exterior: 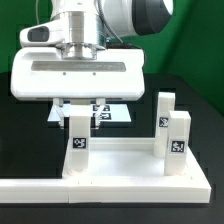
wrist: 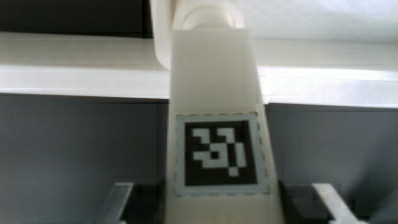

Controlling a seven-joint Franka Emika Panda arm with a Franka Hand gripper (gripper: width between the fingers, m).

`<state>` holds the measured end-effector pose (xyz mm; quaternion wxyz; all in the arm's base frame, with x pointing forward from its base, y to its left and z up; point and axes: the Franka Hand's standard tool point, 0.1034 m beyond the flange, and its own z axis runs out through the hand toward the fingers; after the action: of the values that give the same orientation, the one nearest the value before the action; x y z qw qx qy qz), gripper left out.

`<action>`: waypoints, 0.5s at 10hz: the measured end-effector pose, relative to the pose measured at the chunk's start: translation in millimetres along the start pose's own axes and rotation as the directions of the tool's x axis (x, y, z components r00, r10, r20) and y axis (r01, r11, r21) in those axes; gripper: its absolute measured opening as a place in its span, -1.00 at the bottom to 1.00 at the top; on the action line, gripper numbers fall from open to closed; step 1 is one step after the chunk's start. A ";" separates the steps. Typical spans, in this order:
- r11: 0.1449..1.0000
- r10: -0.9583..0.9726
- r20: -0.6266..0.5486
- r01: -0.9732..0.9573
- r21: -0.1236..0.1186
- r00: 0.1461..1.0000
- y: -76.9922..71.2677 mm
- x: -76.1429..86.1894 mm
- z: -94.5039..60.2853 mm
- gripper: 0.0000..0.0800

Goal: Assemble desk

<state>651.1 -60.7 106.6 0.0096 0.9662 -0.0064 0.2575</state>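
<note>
The white desk top (exterior: 80, 82) sits at the front with its long rim toward the exterior view. My gripper (exterior: 78, 47) comes down on its part at the exterior view's left, and the fingertips are visible there. In the wrist view my gripper (wrist: 222, 202) stands closed on a tagged leg (wrist: 219, 110). The leg's far end reaches the desk top (wrist: 71, 82). Two more tagged legs stand upright on it, both at the exterior view's right.
The long white L-shaped border bar (exterior: 110, 180) runs along the front of the exterior view, just in front of the standing legs. The marker board (exterior: 108, 112) lies on the dark table behind the desk top and my gripper's fingers.
</note>
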 end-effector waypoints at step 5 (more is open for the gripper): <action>1.000 0.025 0.001 -0.025 -0.002 1.000 0.3 -1.1 -0.3 0.19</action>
<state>650.0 -61.0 106.3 0.0072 0.9661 -0.0189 0.2573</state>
